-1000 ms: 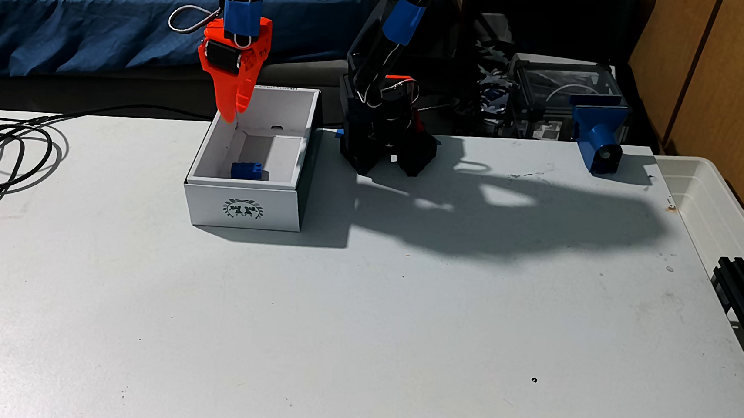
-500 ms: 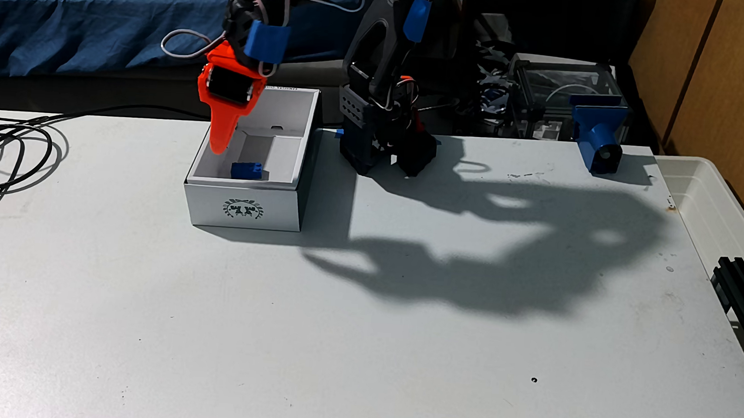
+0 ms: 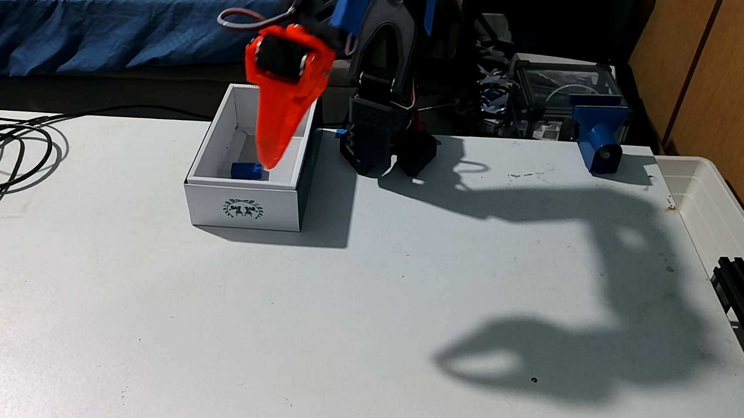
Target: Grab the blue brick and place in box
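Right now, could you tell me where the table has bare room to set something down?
The white table is bare in front of the white cardboard box and across its middle. It is crowded along the far edge: black arm base, blue printed clamp, and coiled black cables at left.

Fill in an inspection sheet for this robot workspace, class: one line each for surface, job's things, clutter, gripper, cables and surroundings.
Surface: white table, scuffed and speckled, with the arm's shadow across its right side.
Job's things: blue brick lies inside the white box, near the wall bearing the emblem.
Clutter: blue clamp-like part at the far right edge; translucent tub beside the table.
Gripper: orange gripper blurred, tip in front of the box opening, holding nothing; shut.
Cables: black cable coiled at left.
Surroundings: blue cloth behind; wooden panels at right.
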Action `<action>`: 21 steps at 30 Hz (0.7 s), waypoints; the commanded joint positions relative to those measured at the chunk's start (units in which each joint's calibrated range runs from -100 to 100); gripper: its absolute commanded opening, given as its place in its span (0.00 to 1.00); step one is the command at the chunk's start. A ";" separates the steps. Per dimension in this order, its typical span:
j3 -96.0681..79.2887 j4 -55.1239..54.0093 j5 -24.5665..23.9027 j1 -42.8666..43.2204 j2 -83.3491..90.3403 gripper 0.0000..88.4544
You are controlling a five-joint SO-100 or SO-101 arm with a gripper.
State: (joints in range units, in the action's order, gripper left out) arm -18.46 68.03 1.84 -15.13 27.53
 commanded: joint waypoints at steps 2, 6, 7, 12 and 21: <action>4.71 0.00 -3.39 4.21 2.70 0.01; 2.93 0.35 -3.39 8.00 8.36 0.01; 2.14 0.35 -3.39 8.96 10.39 0.01; -5.23 0.35 -3.39 13.94 21.73 0.01; -29.72 -3.53 -3.45 15.35 38.89 0.01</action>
State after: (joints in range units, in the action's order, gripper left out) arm -42.15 67.33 -1.21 -0.07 62.16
